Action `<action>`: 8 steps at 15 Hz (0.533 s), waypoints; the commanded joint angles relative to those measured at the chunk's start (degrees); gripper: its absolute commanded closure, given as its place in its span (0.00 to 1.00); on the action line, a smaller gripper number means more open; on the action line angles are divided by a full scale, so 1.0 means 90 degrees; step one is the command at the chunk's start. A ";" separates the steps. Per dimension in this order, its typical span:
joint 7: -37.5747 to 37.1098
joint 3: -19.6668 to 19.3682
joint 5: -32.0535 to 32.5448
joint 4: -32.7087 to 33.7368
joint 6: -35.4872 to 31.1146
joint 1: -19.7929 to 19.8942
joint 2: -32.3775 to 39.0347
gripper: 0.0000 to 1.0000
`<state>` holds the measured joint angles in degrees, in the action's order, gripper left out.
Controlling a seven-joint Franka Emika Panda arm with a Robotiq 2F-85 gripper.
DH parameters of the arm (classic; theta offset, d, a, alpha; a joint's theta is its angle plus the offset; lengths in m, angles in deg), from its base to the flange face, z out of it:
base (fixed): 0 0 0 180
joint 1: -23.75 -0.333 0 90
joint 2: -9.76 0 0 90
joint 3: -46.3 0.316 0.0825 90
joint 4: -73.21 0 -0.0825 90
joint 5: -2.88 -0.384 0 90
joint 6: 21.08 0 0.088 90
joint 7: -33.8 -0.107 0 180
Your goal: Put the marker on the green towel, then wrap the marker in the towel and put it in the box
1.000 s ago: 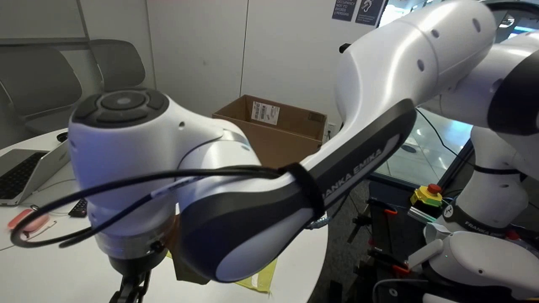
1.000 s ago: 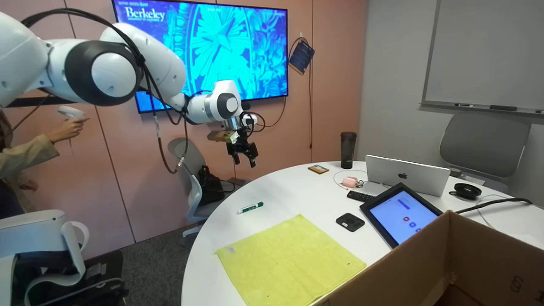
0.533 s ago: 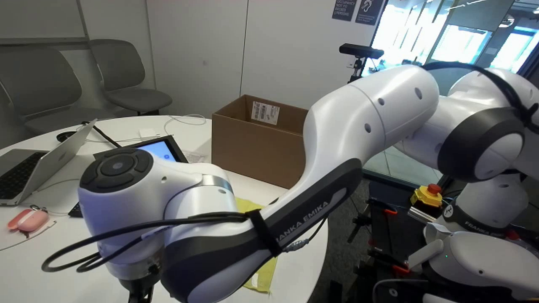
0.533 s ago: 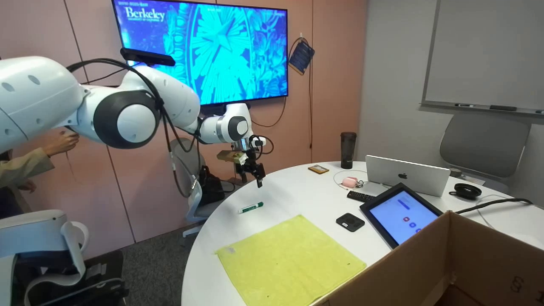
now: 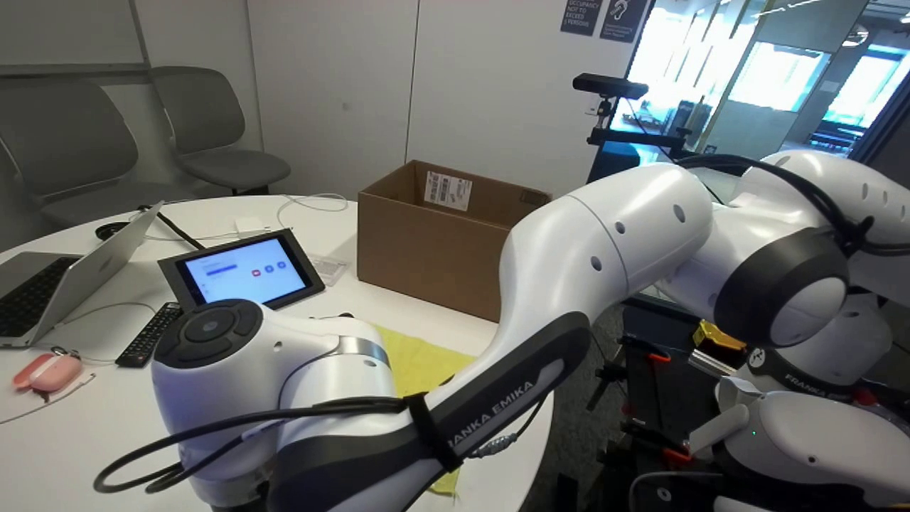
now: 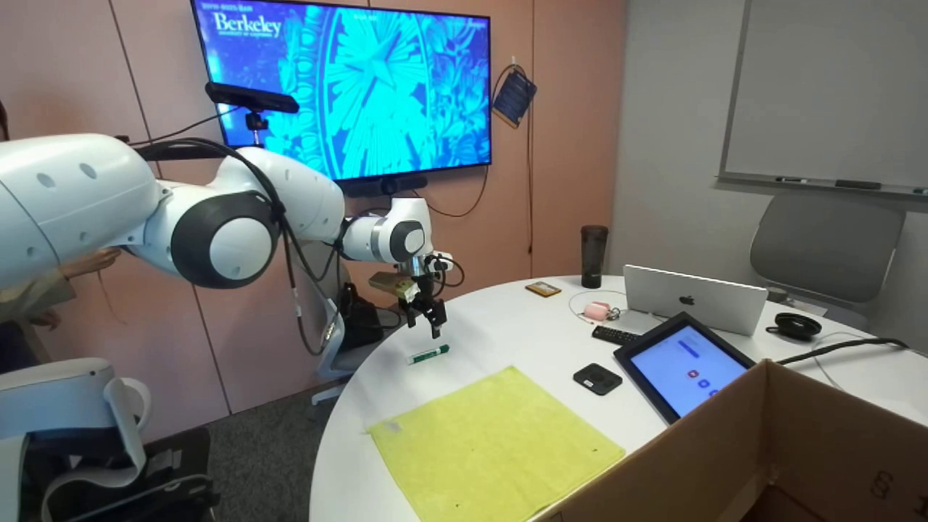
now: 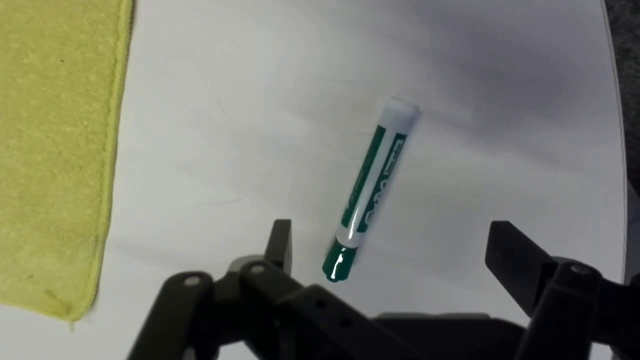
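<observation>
The work surface is a white table (image 6: 493, 319) with a curved edge, in a room with one wall screen (image 6: 348, 87); two grey chairs (image 5: 202, 110) show in an exterior view. Items on the table include: one marker (image 7: 372, 185), one yellow-green towel (image 6: 493, 449), one cardboard box (image 5: 430, 249), one laptop (image 6: 674, 301), one tablet (image 6: 689, 362), one remote control (image 6: 615, 334), one pink case (image 6: 598, 311) and one cup (image 6: 593, 257). The marker lies directly on the table, near the towel but apart from it. The towel is spread flat. The box stands open-topped near the towel. One arm (image 5: 561, 263) reaches over the table, with its forearm sloping down and its wrist directed downward. One gripper (image 7: 390, 237) hangs above the marker, two fingers (image 7: 280, 242) set wide. In the wrist view, the marker's green end appears between the fingers, nearer the picture-left one, with a gap on each side.
</observation>
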<state>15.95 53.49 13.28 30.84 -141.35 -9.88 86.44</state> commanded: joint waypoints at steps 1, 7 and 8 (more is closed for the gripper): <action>0.0134 -0.0074 -0.0352 0.0743 0.0339 -0.0094 0.0437 0.00; -0.0012 0.0289 -0.0365 -0.0024 0.0467 0.0091 -0.0162 0.00; -0.0045 0.0327 -0.0374 -0.0136 0.0410 0.0106 -0.0266 0.00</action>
<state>15.94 55.12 11.26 32.29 -138.53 -9.67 87.37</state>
